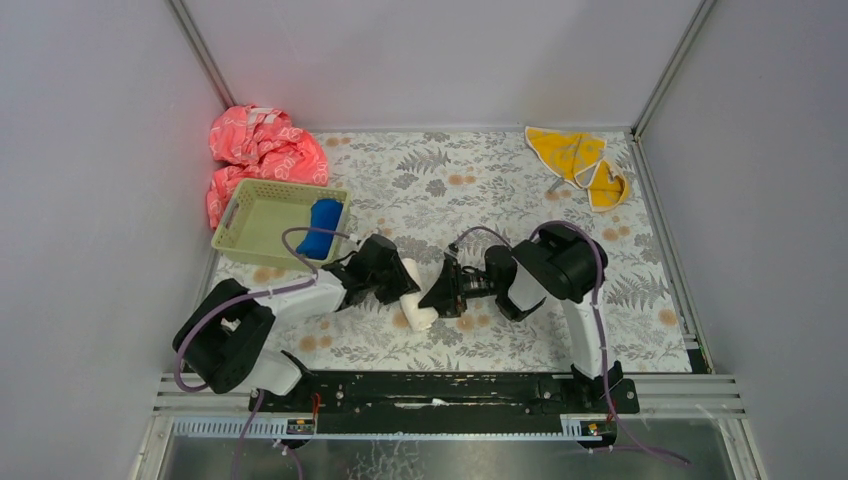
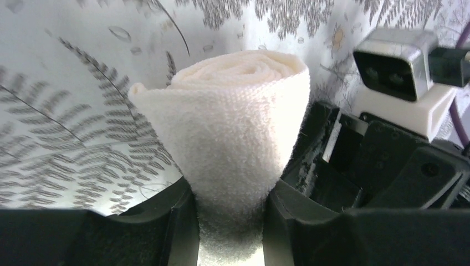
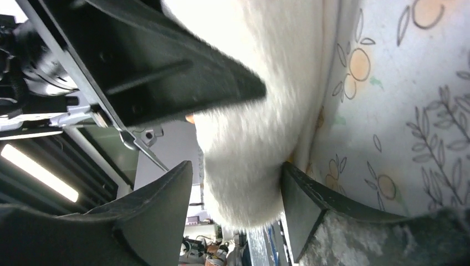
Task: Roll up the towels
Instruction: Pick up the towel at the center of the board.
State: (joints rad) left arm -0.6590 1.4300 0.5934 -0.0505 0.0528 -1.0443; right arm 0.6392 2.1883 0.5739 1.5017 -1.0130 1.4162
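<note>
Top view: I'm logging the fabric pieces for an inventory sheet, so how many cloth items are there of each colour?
blue towel: 1
cream-white towel: 1
yellow-orange towel: 1
pink-red cloth: 1
Total: 4

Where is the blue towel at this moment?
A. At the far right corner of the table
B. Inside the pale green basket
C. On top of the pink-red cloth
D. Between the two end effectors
B: the blue towel lies inside the basket at the left; the cream towel lies nearer the middle, and the yellow-orange towel is at the far right corner.
</note>
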